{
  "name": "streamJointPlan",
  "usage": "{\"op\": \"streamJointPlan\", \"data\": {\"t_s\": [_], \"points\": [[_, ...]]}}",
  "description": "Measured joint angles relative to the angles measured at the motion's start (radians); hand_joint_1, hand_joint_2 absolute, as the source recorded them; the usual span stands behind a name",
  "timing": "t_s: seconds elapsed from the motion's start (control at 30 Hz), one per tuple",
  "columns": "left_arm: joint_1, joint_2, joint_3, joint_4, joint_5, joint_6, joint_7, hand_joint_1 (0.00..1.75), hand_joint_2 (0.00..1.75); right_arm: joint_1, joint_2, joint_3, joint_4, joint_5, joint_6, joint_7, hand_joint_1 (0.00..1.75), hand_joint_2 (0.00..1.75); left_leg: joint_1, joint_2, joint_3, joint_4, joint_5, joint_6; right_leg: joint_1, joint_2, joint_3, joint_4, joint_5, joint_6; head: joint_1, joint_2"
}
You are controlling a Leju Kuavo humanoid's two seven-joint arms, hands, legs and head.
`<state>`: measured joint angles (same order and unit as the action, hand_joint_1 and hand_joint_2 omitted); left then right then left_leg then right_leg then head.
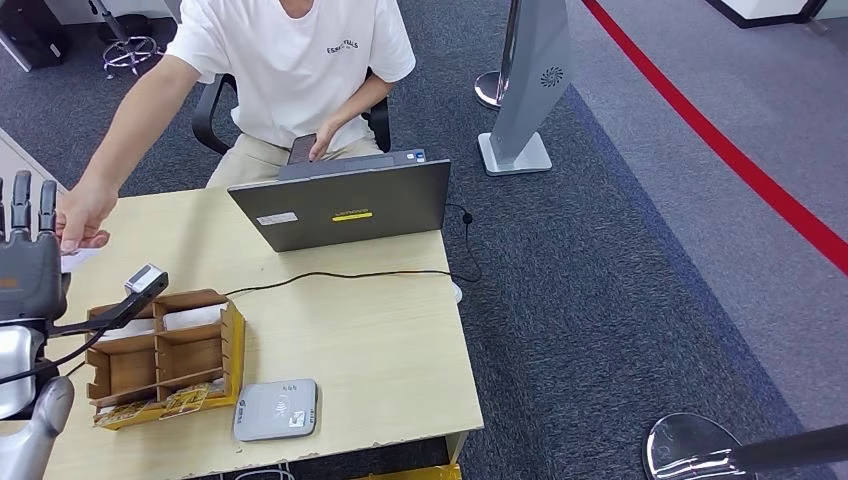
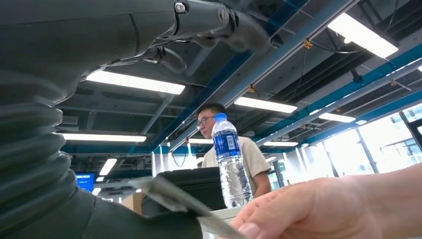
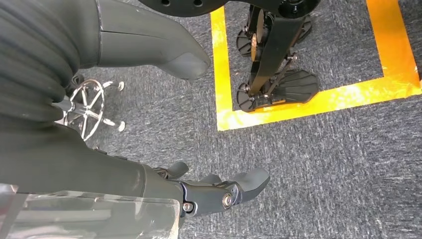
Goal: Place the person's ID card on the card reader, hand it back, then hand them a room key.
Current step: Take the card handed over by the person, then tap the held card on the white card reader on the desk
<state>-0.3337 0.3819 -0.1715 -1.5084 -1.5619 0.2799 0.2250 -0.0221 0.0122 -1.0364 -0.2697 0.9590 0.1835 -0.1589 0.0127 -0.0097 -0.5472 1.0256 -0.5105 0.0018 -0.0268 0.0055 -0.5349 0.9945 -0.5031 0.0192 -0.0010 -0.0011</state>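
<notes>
I see my left hand (image 1: 28,262) raised at the tabletop's (image 1: 380,340) far-left edge, a white card (image 2: 174,199) between its fingers; the person's hand (image 1: 85,215) touches that card. Right of it stand the cardboard organizer (image 1: 165,355) and grey card reader (image 1: 276,409). My right hand (image 3: 219,191) hangs over carpet, fingers apart, holding nothing.

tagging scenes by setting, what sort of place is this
Probably a mock reception or check-in desk set up inside an office or lab: a wooden desk with a laptop, a grey card reader and a divided card holder, on grey carpet.
</notes>
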Motion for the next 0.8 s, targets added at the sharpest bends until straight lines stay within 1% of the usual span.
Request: {"op": "streamJointPlan", "data": {"t_s": [0.17,0.8], "points": [[0.002,0.0,0.004,0.0,0.0,0.016,-0.017,1.75,1.75,0.0,0.0,0.0,0.0,0.007,-0.002,-0.006,0.0,1.75,0.0,0.0,0.0,0.0,0.0,0.0,0.0,0.0,0.0,0.0,0.0,0.0,0.0,0.0],[0.006,0.001,0.008,0.0,0.0,0.023,-0.026,1.75,1.75,0.0,0.0,0.0,0.0,0.014,-0.009,-0.007,0.0,1.75,0.0,0.0,0.0,0.0,0.0,0.0,0.0,0.0,0.0,0.0,0.0,0.0,0.0,0.0]]}}
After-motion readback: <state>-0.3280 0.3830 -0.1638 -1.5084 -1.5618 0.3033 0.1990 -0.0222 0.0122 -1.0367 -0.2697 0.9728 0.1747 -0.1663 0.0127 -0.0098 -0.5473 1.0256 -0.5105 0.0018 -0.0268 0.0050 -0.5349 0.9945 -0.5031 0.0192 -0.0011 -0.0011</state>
